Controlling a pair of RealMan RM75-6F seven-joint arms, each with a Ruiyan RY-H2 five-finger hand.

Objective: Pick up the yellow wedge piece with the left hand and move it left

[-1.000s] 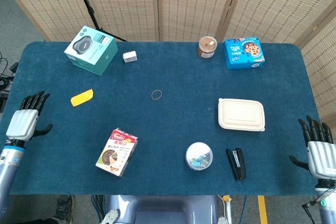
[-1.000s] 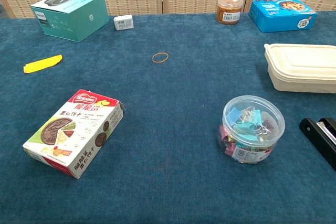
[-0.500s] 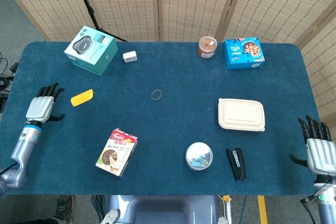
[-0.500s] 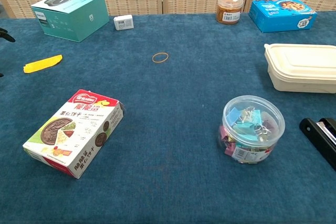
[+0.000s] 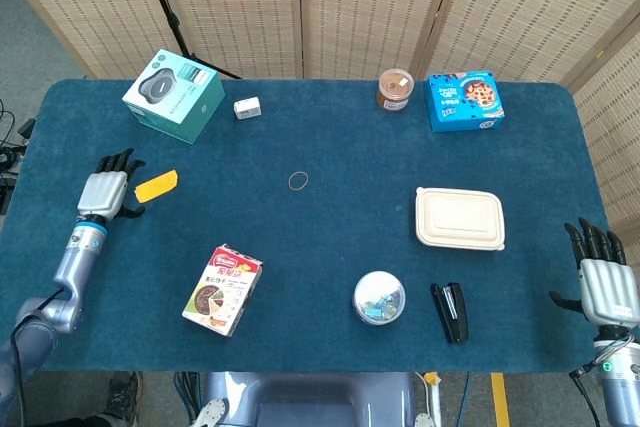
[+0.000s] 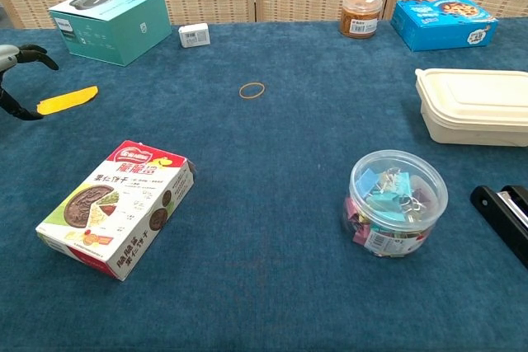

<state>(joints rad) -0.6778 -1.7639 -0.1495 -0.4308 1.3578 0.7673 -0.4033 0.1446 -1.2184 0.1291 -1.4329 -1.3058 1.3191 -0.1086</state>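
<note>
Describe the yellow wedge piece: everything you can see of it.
The yellow wedge piece is a small, flat, plain bright-yellow slab, plastic-looking, tapering toward one end. It lies flat and slightly angled on the dark blue table cloth, near the table's left side, in front of the teal cardboard box. The left robot hand, fingers spread, is right beside its left end; whether it touches cannot be told.

At the far left edge the left hand [image 6: 15, 80] is reaching in with fingers spread, its dark fingertips [image 6: 33, 113] hovering just beside the near end of the yellow wedge piece [image 6: 68, 100], which is lying flat on the blue table [image 6: 272, 228]. A teal box [image 6: 110, 21] is sitting behind the wedge, and a snack box [image 6: 117, 207] is lying nearer the camera. A rubber band [image 6: 252, 89] is resting mid-table, well apart from a clear tub of binder clips [image 6: 396, 202].
</note>
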